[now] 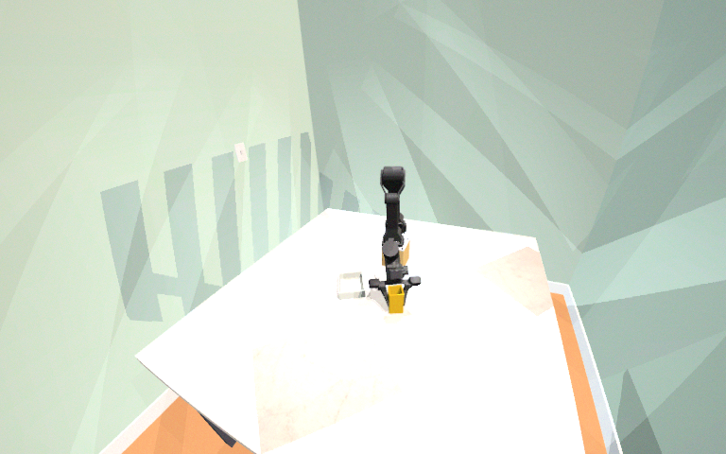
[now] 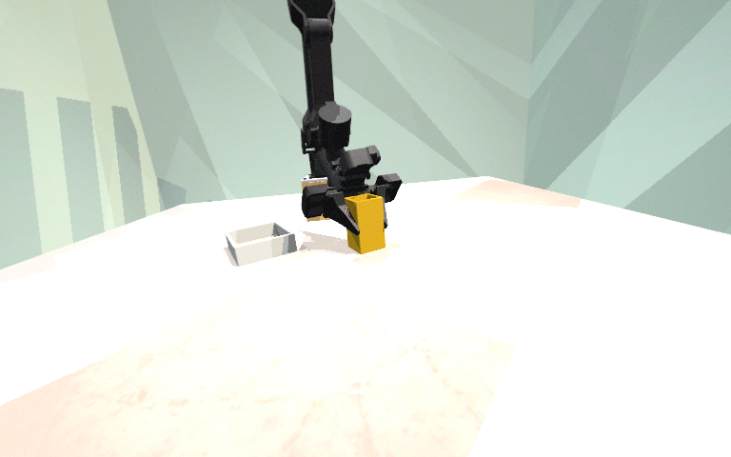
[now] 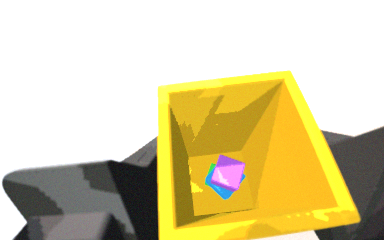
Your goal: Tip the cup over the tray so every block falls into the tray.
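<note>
Cup [image 1: 396,301] [image 2: 371,226] [image 3: 303,150], upright, contains blocks [image 3: 227,175]. Hand [image 1: 394,299] [image 2: 370,228] flanks it, partly closed; clamping cannot be confirmed. Tray [image 1: 351,296] [image 2: 264,251] lies nearer the bench's [image 1: 332,342] [image 2: 302,333] pale-green-wall edge.

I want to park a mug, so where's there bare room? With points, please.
In the top view, right of the cup [image 1: 396,301] [image 2: 367,226] [image 3: 300,160], and below cup and tray [image 1: 352,296] [image 2: 264,250]. It's crowded at the cup, flanked by the gripper [image 1: 396,302] [image 2: 370,228] [image 3: 245,160], and in the narrow cup-tray gap.

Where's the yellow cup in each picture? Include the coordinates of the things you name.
Top: a bit right of and below the middle, the yellow cup [image 1: 396,302] [image 2: 367,226] [image 3: 305,150].
Exterior: right around the middle.
Wrist: big, lower middle to right.
Shared landmark: the robot's dark fingers [image 1: 394,301] [image 2: 371,228] beside the cup.
</note>
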